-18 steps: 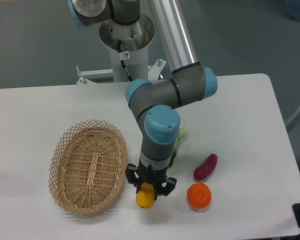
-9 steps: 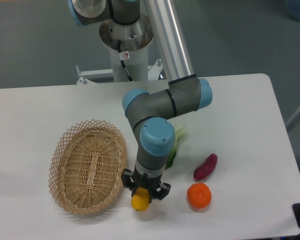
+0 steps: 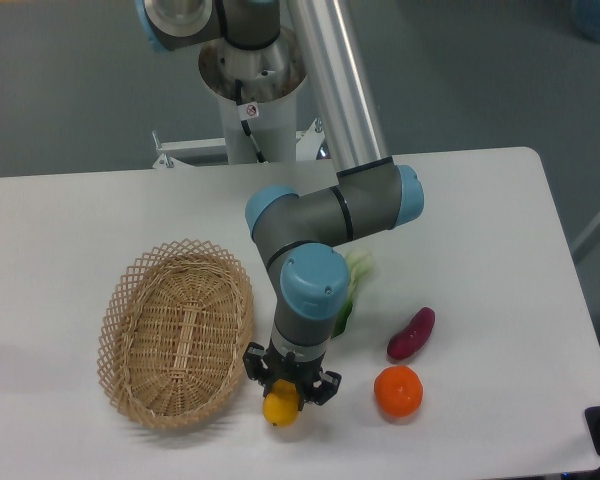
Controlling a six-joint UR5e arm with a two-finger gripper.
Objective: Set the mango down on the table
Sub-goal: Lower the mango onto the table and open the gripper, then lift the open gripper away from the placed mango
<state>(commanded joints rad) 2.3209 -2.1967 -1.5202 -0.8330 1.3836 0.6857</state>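
The mango (image 3: 279,408) is a yellow-orange fruit, seen end-on, low over the white table (image 3: 480,250) just right of the wicker basket. My gripper (image 3: 285,398) points straight down and is shut on the mango, whose lower end sticks out below the black fingers (image 3: 254,366). Whether the fruit touches the tabletop cannot be told from this view. Most of the mango's length is hidden by the wrist above it.
An oval wicker basket (image 3: 177,333) lies close to the left of the gripper. A round orange tangerine (image 3: 398,391) and a purple sweet potato (image 3: 411,332) sit to the right. A green leafy vegetable (image 3: 353,282) shows behind the forearm.
Over the last second the gripper carried the mango a little left and down toward the tabletop. In the last half second it barely shifted.
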